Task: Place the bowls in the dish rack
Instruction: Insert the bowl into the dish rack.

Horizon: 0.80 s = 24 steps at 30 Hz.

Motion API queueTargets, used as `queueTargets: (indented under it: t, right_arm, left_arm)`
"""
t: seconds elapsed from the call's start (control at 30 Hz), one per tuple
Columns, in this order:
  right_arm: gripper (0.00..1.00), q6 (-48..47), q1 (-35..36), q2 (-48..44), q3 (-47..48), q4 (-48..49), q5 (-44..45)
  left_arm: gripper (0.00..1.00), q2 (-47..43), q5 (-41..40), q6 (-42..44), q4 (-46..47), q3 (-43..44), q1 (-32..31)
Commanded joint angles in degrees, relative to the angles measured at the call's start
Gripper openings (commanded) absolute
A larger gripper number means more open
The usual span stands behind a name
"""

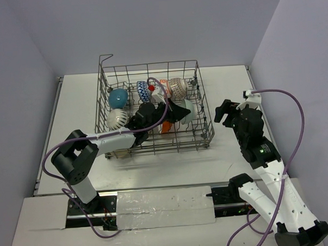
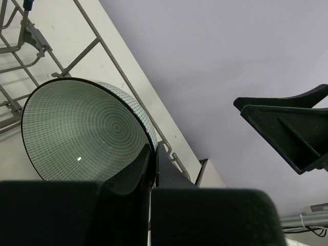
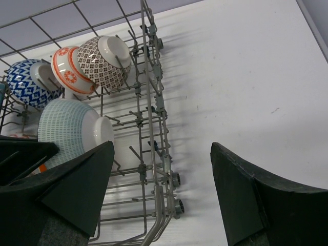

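Observation:
The grey wire dish rack [image 1: 170, 148] stands mid-table. My left gripper [image 1: 176, 112] reaches into it and is shut on the rim of a pale green grid-patterned bowl [image 1: 188, 110]. In the left wrist view the bowl [image 2: 82, 128] stands on edge with the fingers [image 2: 154, 151] pinching its rim. Blue-white [image 3: 23, 82], orange [image 3: 66, 72] and brown-patterned [image 3: 102, 61] bowls stand along the rack's far row, with the green bowl [image 3: 69, 128] nearer. A teal bowl [image 1: 118, 96] and a white patterned bowl [image 1: 116, 118] sit at the rack's left. My right gripper [image 1: 224, 114] hangs open and holds nothing, right of the rack [image 3: 146, 102].
The rack's raised corner handle [image 1: 105, 57] sticks up at the far left. Bare white table [image 1: 227, 82] lies right of the rack. Grey walls close in the table on three sides. The right gripper's finger [image 2: 292, 123] shows in the left wrist view.

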Motion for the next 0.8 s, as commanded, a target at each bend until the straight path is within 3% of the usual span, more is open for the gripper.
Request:
queueTargets:
  t: [0.0,0.77]
  right_arm:
    - [0.83,0.3,0.3,-0.6,-0.3,2.8,-0.4]
    - [0.83,0.3,0.3,-0.4,-0.5,3.2,-1.2]
  left_arm:
    - [0.0,-2.6,-2.2,-0.7,4.1,1.9,-0.2]
    - [0.0,-0.8,-2.7,-3.9,5.5,-0.1,0.4]
